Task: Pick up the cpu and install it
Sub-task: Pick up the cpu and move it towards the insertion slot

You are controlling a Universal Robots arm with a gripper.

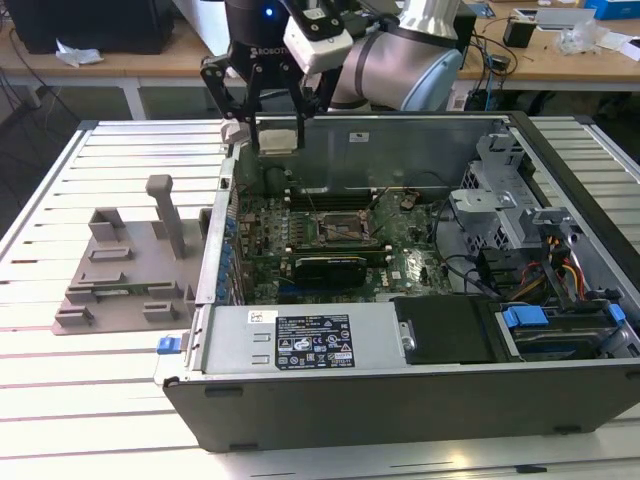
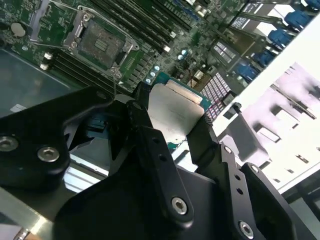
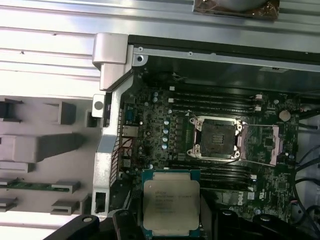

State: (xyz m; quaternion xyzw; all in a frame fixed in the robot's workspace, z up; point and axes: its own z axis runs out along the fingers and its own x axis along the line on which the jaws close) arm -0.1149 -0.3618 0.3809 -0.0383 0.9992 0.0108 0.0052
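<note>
My gripper point(image 1: 278, 128) hangs above the back left corner of the open computer case point(image 1: 400, 400), shut on the cpu point(image 1: 278, 140). In both wrist views the cpu point(image 2: 175, 112) point(image 3: 171, 200) is a flat square chip with a silver top and a thin green edge, clamped between the two black fingers point(image 2: 145, 130). Below it lies the motherboard. The silver-framed socket point(image 1: 345, 228) point(image 2: 102, 44) point(image 3: 217, 137) stands open with its metal latch frame raised. The cpu is well above the socket and off to the side nearer the case's wall.
A long black graphics card point(image 1: 330, 265) sits in front of the socket. The power supply point(image 1: 310, 340), drive bays point(image 1: 560, 320) and cables fill the case's front and the exterior view's right. A grey parts fixture point(image 1: 125, 270) lies on the slatted table at the exterior view's left.
</note>
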